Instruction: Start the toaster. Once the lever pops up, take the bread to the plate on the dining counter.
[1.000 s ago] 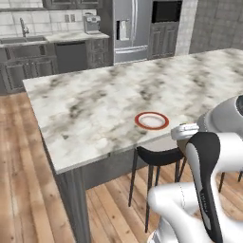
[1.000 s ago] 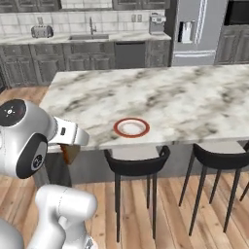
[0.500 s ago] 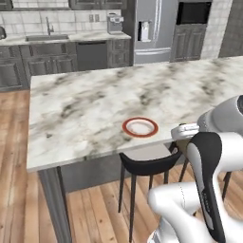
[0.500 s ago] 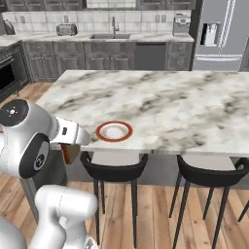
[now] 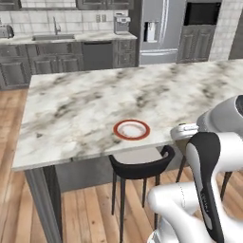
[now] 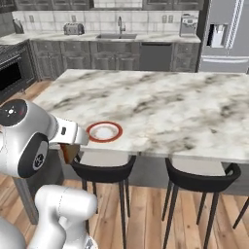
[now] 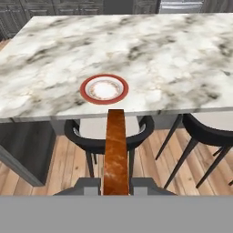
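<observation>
In the hand view, my gripper (image 7: 115, 185) is shut on the bread (image 7: 115, 150), a brown slice seen edge-on that sticks out ahead of the fingers. The bread hangs in front of the near edge of the dining counter (image 7: 182, 68), above a stool. The plate (image 7: 104, 89), white with a red rim, lies on the marble just beyond the slice's far end. From the right base camera the bread (image 6: 69, 152) shows under the white hand, left of the plate (image 6: 104, 131). The plate (image 5: 131, 129) sits near the counter (image 5: 71, 109) edge. The toaster (image 6: 74, 29) stands on the back worktop.
Black stools (image 6: 103, 170) (image 6: 202, 177) stand tucked under the counter's near edge, and one (image 5: 140, 166) is directly below the plate. A steel fridge (image 5: 159, 28), a sink (image 6: 116, 35) and grey cabinets line the back wall. An oven (image 6: 12, 73) is at the far left.
The whole picture has shifted as the base drove, so the counter and plate slid across both base views. The gripper stays shut on the bread.
</observation>
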